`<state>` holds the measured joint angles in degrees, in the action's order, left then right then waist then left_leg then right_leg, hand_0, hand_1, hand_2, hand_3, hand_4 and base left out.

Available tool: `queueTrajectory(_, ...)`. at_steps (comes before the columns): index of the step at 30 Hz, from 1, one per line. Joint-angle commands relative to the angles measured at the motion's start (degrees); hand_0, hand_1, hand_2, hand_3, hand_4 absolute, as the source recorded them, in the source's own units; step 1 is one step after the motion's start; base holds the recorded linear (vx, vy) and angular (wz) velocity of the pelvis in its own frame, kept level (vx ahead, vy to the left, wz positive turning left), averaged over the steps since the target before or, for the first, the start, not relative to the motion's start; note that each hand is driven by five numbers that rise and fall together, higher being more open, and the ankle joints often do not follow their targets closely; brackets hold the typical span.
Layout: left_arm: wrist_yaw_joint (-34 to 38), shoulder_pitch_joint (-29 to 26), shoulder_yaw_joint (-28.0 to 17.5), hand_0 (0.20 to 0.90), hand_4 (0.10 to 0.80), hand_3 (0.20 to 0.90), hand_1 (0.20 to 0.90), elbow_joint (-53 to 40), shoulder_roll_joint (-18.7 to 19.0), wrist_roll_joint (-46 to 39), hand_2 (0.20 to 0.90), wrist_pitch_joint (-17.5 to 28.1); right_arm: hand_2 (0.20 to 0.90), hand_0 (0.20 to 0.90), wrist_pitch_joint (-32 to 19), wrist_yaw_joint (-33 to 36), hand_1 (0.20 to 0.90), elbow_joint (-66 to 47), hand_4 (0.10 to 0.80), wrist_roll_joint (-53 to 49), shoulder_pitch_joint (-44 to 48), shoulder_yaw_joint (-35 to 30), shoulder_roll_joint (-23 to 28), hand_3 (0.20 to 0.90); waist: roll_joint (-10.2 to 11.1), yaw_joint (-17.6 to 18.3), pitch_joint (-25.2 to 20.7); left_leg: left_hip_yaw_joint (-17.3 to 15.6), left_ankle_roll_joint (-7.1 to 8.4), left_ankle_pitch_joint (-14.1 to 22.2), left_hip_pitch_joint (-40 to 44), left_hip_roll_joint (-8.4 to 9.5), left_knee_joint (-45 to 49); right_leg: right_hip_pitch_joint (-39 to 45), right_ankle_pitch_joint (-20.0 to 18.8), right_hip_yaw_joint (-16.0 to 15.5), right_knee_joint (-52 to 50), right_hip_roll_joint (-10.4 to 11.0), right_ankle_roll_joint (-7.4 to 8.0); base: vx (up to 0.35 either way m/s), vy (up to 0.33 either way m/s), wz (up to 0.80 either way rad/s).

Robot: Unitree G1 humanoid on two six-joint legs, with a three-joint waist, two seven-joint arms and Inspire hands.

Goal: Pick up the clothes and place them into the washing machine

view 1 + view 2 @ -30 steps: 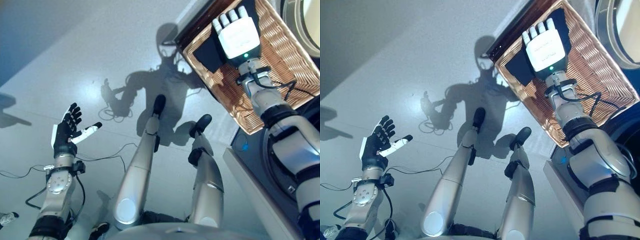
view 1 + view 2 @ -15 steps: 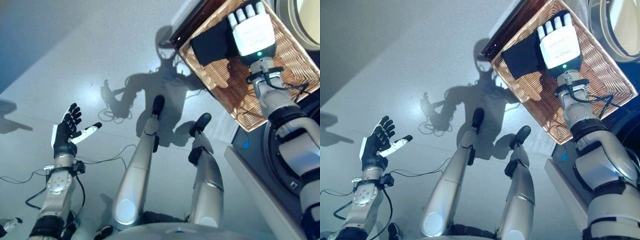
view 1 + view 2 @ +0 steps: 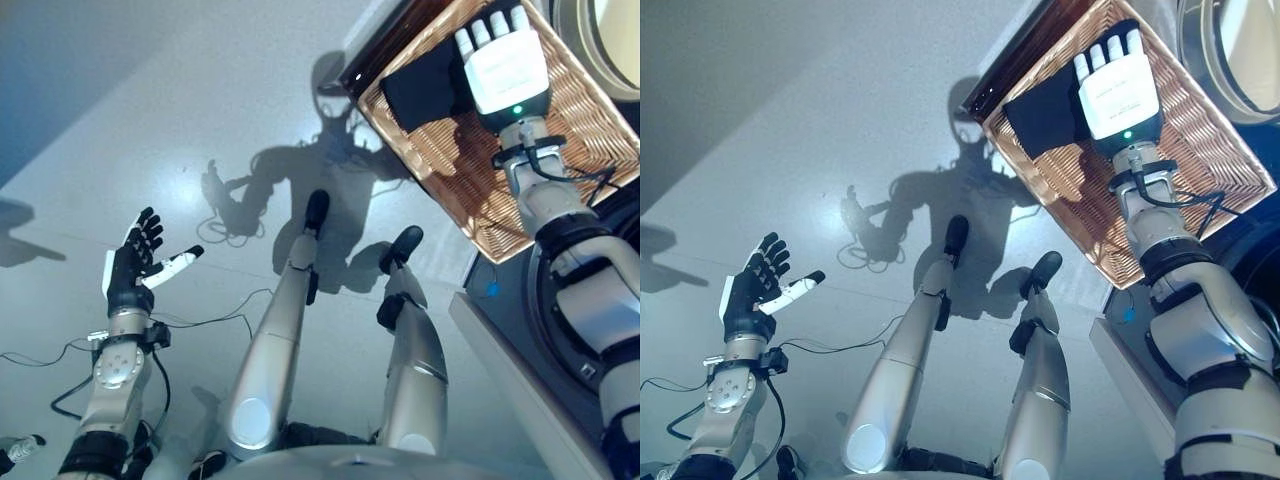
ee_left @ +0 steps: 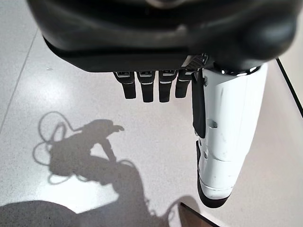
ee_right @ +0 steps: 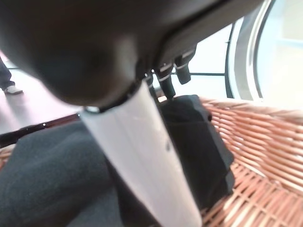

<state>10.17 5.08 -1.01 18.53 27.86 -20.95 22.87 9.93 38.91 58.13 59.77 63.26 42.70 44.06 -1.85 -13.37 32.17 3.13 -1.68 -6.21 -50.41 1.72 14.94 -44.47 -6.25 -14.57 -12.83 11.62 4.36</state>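
Reaching into the wicker basket [image 3: 560,130], the right hand [image 3: 508,68] sits over the dark clothes [image 3: 425,85] lying in it. In the head views the back of the hand faces the camera, fingers [image 3: 1110,52] pointing toward the basket's far rim. Right wrist view: white-covered thumb [image 5: 142,156] lies down across the black fabric [image 5: 199,142], fingertips show just past the cloth's upper edge. The fingers are not yet closing on the cloth, only resting open over it.

Basket contents: one dark garment, spread out toward the far-left side, touching the woven wall there. The remaining woven floor shows bare, toward the right forearm. Basket has a dark strip beside its far-left edge and sits tilted in the upper right of the head views.

Washing machine [image 3: 600,330]: round door [image 3: 1230,55] visible just beyond the basket at the top right corner; a second dark round opening sits lower right, behind the right arm. No cloth visible in either from here.

Left hand [image 3: 135,265] hangs over the grey floor [image 3: 150,120], well apart from the basket, holding nothing. Its fingers are spread wide and straight, thumb out to the side; left wrist view confirms fingers [image 4: 147,87] extended with only floor past them.
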Motion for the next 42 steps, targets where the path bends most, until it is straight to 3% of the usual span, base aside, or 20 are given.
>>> queueTrajectory(1, 2.22, 7.16, -3.69, 0.9, 0.8, 0.9, 0.9, -1.91, 1.9, -1.31, 0.9, 3.88, 0.9, 0.9, 1.9, 3.0, 0.9, -1.64, 0.8, -0.11, 1.83, 1.05, 3.32, 0.9, -0.8, -0.76, -2.38, -0.41, 3.69, 0.49, -3.16, 0.95, -1.24, -3.35, -1.66, 0.92, 1.56, 1.98, 2.19, 0.0, 0.0, 0.0)
queueTrajectory(20, 1.7, 8.1, -4.4, 0.9, 0.8, 0.9, 0.9, -1.45, 1.61, -1.87, 0.9, 3.69, 0.9, 0.9, 1.34, -2.11, 0.9, 3.77, 0.8, 0.56, -0.14, 2.47, -1.9, 0.9, -0.83, -1.15, -2.38, -0.16, 3.95, 0.62, -4.21, 0.89, -0.74, -4.05, -1.62, 0.57, 1.41, 1.84, 2.06, 0.0, 0.0, 0.0)
queueTrajectory(21, 1.66, 8.14, -4.54, 0.9, 0.8, 0.9, 0.9, -1.45, 1.55, -1.96, 0.9, 3.63, 0.76, 0.76, 1.24, -2.23, 0.76, 3.8, 0.7, 0.48, -0.21, 2.44, -1.97, 0.76, -0.82, -1.12, -2.38, -0.14, 3.94, 0.59, -4.22, 0.9, -0.79, -4.1, -1.61, 0.61, 1.38, 1.82, 2.04, 0.0, 0.0, 0.0)
queueTrajectory(22, 1.62, 8.2, -4.63, 0.9, 0.8, 0.9, 0.9, -1.44, 1.55, -2.1, 0.9, 3.58, 0.76, 0.76, 1.37, -2.36, 0.76, 3.98, 0.7, 0.5, -0.14, 2.5, -1.96, 0.76, -0.77, -1.11, -2.38, -0.15, 3.95, 0.59, -4.22, 0.87, -0.78, -4.05, -1.6, 0.47, 1.38, 1.86, 2.05, 0.0, 0.0, 0.0)
queueTrajectory(23, 1.62, 8.21, -4.64, 0.9, 0.8, 0.9, 0.9, -1.44, 1.55, -2.1, 0.9, 3.58, 0.439, 0.439, 1.37, -2.36, 0.439, 3.98, 0.471, 0.5, -0.13, 2.51, -1.97, 0.439, -0.77, -1.1, -2.38, -0.14, 3.95, 0.59, -4.22, 0.87, -0.78, -4.04, -1.6, 0.46, 1.38, 1.86, 2.05, 0.0, 0.0, 0.0)
queueTrajectory(24, 1.52, 8.24, -4.72, 0.9, 0.8, 0.9, 0.9, -1.33, 1.47, -2.39, 0.9, 3.59, 0.2, 0.2, 1.2, -2.39, 0.2, 3.81, 0.3, 0.36, -0.15, 2.34, -2.03, 0.2, -0.73, -1.05, -2.38, -0.18, 3.95, 0.62, -4.11, 0.84, -0.83, -4.02, -1.65, 0.52, 1.38, 1.88, 2.06, 0.0, 0.0, 0.0)
queueTrajectory(42, 1.55, 8.08, -4.77, 0.9, 0.8, 0.9, 0.9, -1.31, 1.16, -2.26, 0.9, 3.54, 0.2, 0.2, 2.51, -1.32, 0.2, 3.99, 0.3, -1.2, -0.76, -0.51, -1.16, 0.2, -0.78, -0.58, -2.38, -0.61, 3.56, 0.66, -3.71, 0.88, -0.92, -4.31, -1.7, 0.98, 1.02, 1.98, 2.11, 0.0, 0.001, 0.0)
